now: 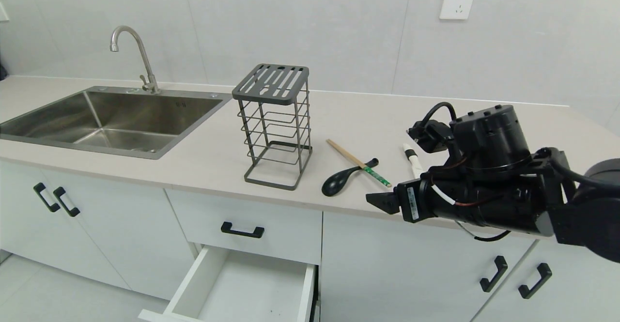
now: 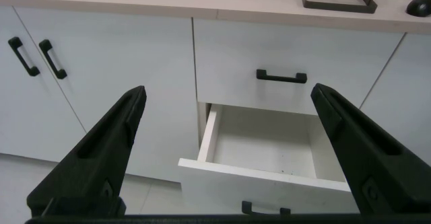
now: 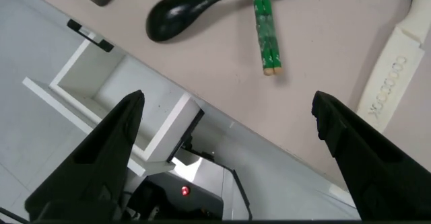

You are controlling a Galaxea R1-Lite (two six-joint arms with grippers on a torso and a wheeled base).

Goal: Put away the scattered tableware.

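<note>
We count one black spoon (image 1: pixel 341 178), two chopsticks (image 1: pixel 358 162) lying as a pair, and one white-handled knife (image 1: pixel 413 160); one wire rack (image 1: pixel 274 123) left of them; one sink (image 1: pixel 48 114) with one faucet (image 1: pixel 144 58) far left; one wall socket (image 1: pixel 457 4) far right; one shut drawer (image 1: pixel 286 225) and one open drawer (image 1: pixel 242 288) near us; six black handles (image 1: pixel 242 230), two left, two right, one per drawer.

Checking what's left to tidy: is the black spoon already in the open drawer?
No, the black spoon lies on the countertop, its handle under the chopsticks.
</note>
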